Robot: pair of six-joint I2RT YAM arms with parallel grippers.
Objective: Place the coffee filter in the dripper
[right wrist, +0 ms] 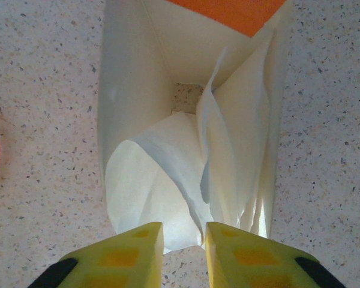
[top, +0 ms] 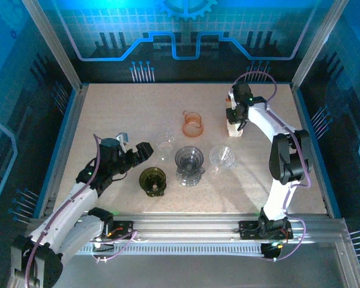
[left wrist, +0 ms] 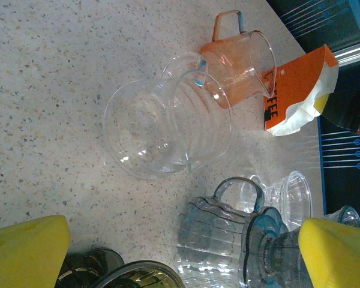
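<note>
right gripper: over the filter pack at far right of the table, yellow fingers a narrow gap apart
grip: lower edge of the white coffee filter reaches that gap; pinched or not, cannot tell
coffee filter location: in the open orange-and-white pack, in no dripper
left gripper: jaws wide apart, nothing held, near left, just beside the dark dripper
mid-table: grey dripper, clear dripper, small clear dripper, orange jug further back
target dripper: cannot tell which
</note>
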